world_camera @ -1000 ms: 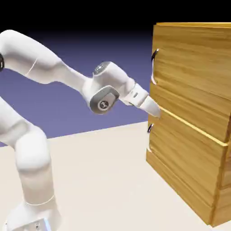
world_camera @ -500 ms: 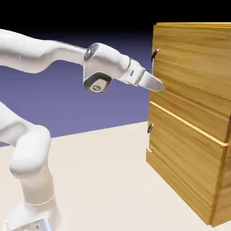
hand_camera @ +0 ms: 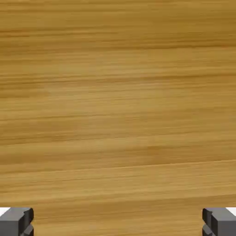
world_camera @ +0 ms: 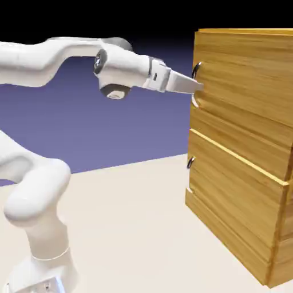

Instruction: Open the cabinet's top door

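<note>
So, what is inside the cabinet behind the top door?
That cannot be seen. The top door is shut, flush with the cabinet; only wood grain and its dark handle show. The open gripper is at the handle.

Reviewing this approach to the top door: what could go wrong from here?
The open gripper sits right at the handle, yet the hand view shows only the top door wood and no bar between the fingertips, so closing now may grasp nothing. Pushing further forward could ram the fingertips into the panel.
</note>
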`<control>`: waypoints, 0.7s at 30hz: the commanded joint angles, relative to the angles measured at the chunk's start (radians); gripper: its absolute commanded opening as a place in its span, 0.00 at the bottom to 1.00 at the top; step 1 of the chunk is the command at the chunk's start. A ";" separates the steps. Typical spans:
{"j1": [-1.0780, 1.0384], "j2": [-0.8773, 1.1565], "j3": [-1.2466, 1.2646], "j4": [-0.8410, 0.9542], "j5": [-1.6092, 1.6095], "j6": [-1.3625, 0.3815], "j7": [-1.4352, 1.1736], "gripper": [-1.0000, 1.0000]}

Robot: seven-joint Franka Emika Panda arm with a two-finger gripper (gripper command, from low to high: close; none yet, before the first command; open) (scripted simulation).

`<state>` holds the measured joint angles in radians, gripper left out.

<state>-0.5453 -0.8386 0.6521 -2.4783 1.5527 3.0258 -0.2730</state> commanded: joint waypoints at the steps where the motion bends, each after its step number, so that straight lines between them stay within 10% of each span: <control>1: -0.016 -0.008 0.018 0.009 0.044 0.000 -0.028 0.50; 21: -0.328 -0.158 0.384 0.195 0.914 -0.007 -0.597 0.50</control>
<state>-0.8732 -0.9966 1.0357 -2.2832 2.4662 3.0192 -0.8695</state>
